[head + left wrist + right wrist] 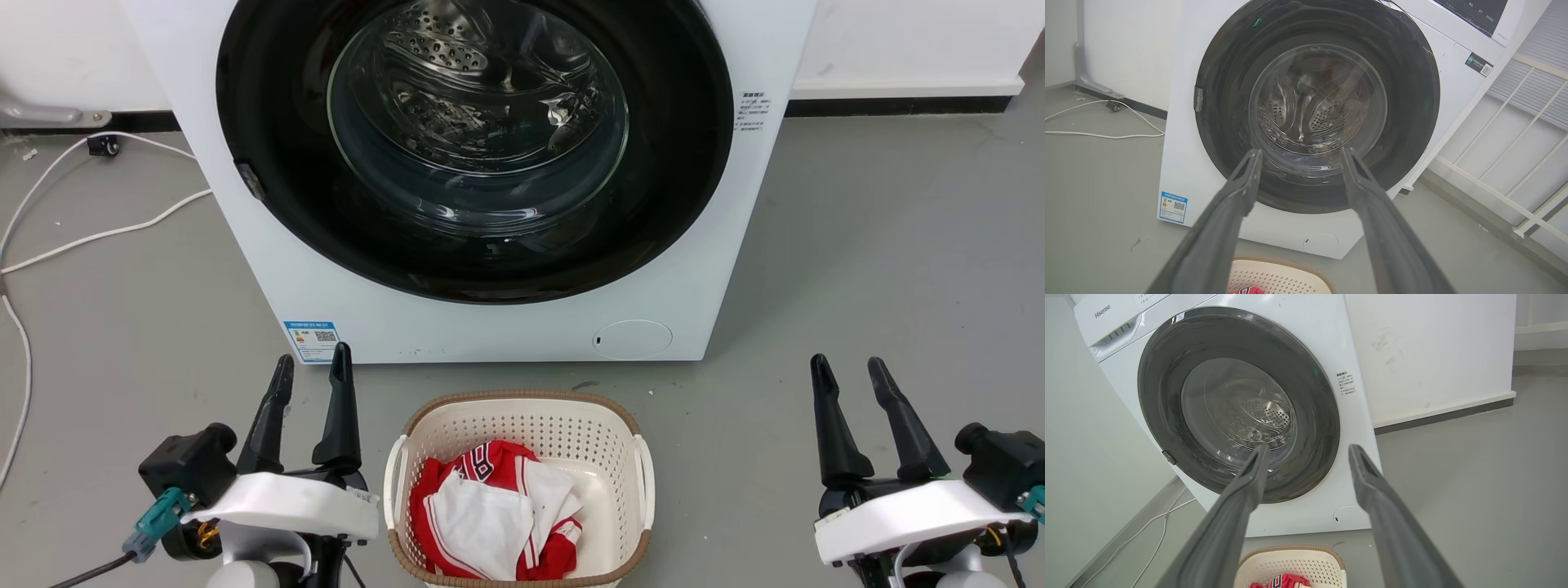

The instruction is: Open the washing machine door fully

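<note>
Nearest the robot, the left gripper (312, 354) sat low on the left and the right gripper (846, 361) low on the right. Both had their dark fingers spread apart with nothing between them, so totally released, tips pointing toward the machine. Between the two, sitting on the grey floor (882, 269), was a cream laundry basket (522, 398) with a brown woven rim, and a bundle of red and white clothes (490, 506) was piled inside it. Just past the basket stood the white washing machine (490, 331), with a blue sticker (312, 340) at its lower left corner and a little round cover (632, 338) at the lower right. The washing machine door (678, 163) took up nearly the whole front: a big glossy black ring lying flat against the machine, as far as I could tell shut, well apart from both grippers. Its bulging glass window (478, 122) sat dead centre, and you could see the perforated steel drum through it. A small latch piece (250, 180) was on the door's left edge. Off to the left a white cable (98, 237) snaked over the floor, and the white wall (898, 41) ran behind everything.
</note>
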`<state>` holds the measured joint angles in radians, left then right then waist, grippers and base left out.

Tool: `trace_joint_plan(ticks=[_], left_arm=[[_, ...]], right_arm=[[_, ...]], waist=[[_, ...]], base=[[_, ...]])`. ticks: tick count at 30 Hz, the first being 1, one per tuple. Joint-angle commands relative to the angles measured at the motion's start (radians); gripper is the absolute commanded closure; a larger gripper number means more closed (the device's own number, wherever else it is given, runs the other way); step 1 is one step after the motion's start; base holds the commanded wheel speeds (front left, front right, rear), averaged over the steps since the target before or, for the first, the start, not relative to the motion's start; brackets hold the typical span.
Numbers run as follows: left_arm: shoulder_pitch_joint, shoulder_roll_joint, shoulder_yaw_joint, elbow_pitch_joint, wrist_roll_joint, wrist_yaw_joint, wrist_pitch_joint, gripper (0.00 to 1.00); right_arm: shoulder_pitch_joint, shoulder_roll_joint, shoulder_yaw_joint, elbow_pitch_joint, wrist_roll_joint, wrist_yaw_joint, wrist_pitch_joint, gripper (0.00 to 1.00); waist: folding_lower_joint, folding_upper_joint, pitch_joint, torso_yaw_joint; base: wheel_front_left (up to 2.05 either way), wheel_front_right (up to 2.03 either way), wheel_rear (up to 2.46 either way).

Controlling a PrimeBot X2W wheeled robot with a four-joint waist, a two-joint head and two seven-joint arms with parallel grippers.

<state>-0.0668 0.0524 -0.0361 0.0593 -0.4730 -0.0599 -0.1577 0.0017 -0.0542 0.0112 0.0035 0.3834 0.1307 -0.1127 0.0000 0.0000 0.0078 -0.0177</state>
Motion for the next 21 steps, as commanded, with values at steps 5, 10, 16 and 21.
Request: trace_joint_plan(ticks=[5,10,16,21], left_arm=[[0.001,0.012,-0.004,-0.017,0.081,0.015,-0.019,0.00],[0.002,0.019,-0.009,-0.020,0.137,0.025,-0.031,0.00],[0.008,0.024,-0.017,-0.026,0.197,0.037,-0.044,0.00],[0.012,0.027,-0.025,-0.030,0.241,0.046,-0.054,0.00]], right_arm=[[0.009,0.002,-0.001,-0.029,-0.076,0.000,0.010,0.00],[0.016,0.003,-0.006,-0.036,-0.129,0.000,0.019,0.00],[0.021,0.003,-0.006,-0.045,-0.187,0.000,0.027,0.00],[0.028,0.004,-0.003,-0.053,-0.233,0.000,0.032,0.00]], waist=[[0.0000,0.0000,0.002,0.000],[0.0000,0.0000,0.003,-0.001],[0.0000,0.0000,0.002,-0.002],[0.0000,0.0000,0.003,-0.003]], base=[[0.00,0.00,0.00],[0.00,0.00,0.00],[0.00,0.00,0.00],[0.00,0.00,0.00]])
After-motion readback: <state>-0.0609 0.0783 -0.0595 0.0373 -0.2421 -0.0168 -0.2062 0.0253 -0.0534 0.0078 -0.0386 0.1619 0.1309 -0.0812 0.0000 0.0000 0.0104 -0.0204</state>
